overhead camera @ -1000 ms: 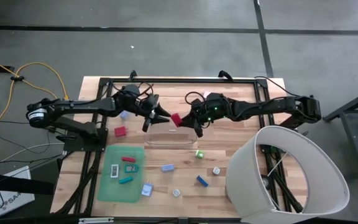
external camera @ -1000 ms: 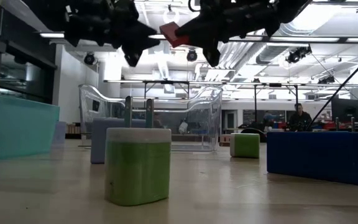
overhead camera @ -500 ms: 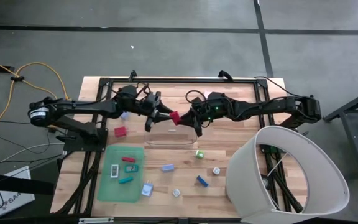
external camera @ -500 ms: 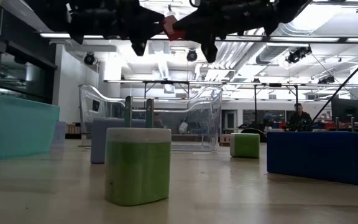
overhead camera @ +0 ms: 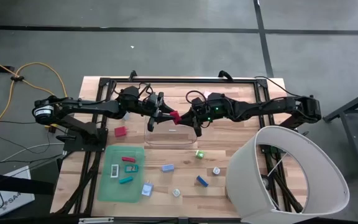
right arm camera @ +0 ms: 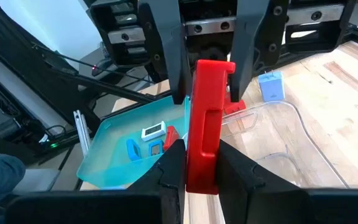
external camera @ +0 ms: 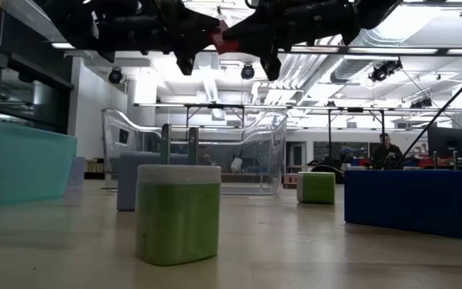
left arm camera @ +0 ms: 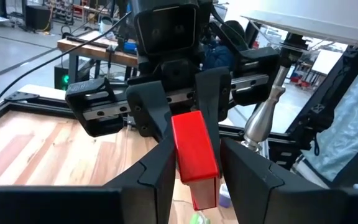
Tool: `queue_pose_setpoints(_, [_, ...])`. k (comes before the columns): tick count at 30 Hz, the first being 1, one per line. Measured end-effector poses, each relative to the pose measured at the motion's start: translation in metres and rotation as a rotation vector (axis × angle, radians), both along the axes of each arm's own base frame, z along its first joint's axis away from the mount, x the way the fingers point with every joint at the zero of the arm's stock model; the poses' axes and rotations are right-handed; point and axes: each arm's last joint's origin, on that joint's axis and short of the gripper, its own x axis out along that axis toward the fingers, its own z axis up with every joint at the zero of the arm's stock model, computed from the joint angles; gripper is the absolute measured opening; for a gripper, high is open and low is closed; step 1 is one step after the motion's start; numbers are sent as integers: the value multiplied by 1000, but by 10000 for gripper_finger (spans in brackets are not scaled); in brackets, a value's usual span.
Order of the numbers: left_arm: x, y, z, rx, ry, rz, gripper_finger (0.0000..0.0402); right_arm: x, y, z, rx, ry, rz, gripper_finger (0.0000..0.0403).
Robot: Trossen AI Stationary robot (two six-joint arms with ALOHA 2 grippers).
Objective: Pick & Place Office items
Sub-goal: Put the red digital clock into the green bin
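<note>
A wooden counter (overhead camera: 241,140) carries a clear bin (overhead camera: 168,137) at mid-frame and a green tray (overhead camera: 107,186) at lower left. Above the bin, the right hand (overhead camera: 188,119) grips a red office item (overhead camera: 175,117); the left hand (overhead camera: 160,116), fingers spread, brackets its other end. Judged a mid-air handover: next, the left hand must clamp before the right lets go.

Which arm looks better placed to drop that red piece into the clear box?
Right, probably: its tool grips the red piece, held up near the clear box; the left tool sits at its other end.
</note>
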Motion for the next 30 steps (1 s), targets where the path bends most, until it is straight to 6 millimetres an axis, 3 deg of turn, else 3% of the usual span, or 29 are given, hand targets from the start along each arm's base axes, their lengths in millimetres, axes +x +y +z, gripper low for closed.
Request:
queue_pose_setpoints(10, [0, 0, 0, -21, 3, 2, 92, 0, 0, 0, -2, 1, 0, 55])
queue_pose_setpoints(22, [0, 0, 0, -21, 3, 1, 85, 0, 0, 0, -2, 1, 0, 56])
queue_pose_setpoints(30, [0, -1, 0, -11, -1, -27, 63, 0, -1, 0, 10, 5, -34, 112])
